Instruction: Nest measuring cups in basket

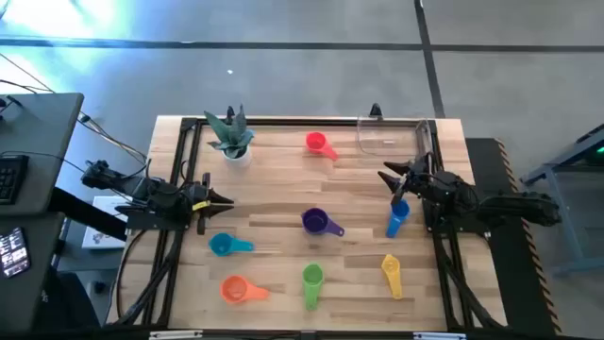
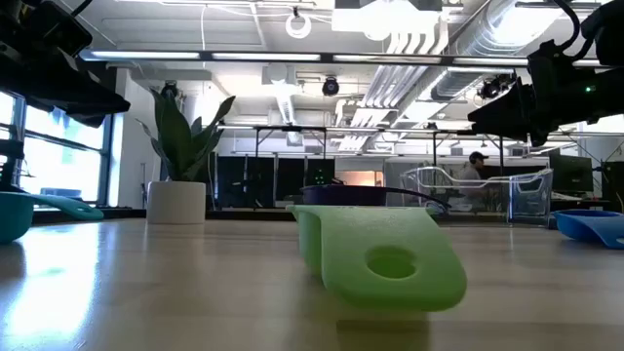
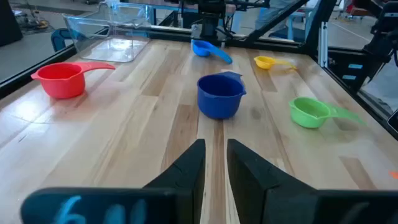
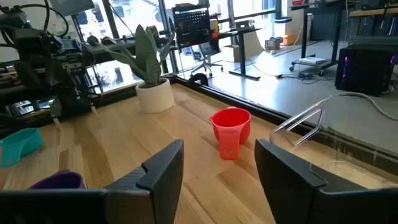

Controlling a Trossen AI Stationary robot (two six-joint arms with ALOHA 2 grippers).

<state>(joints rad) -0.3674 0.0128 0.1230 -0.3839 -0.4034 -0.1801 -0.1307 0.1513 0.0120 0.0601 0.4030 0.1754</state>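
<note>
Seven cups lie apart on the wooden table, resting on their bases: red (image 1: 316,144), purple (image 1: 316,222), blue (image 1: 397,217), teal (image 1: 225,246), orange (image 1: 236,288), green (image 1: 312,278), yellow (image 1: 392,272). The clear basket (image 1: 392,137) stands at the far right with nothing in it. My left gripper (image 1: 226,200) hovers by the left edge with only a narrow gap between its fingers (image 3: 216,149); it points at the purple cup (image 3: 219,96). My right gripper (image 1: 389,181) is about half open (image 4: 221,155) just past the blue cup, facing the red cup (image 4: 230,130).
A white potted plant (image 1: 231,140) stands at the far left of the table. Black frame rails (image 1: 184,189) run along the table's edges. In the low view the green cup (image 2: 380,253) lies close to the camera. Bare wood lies between the cups.
</note>
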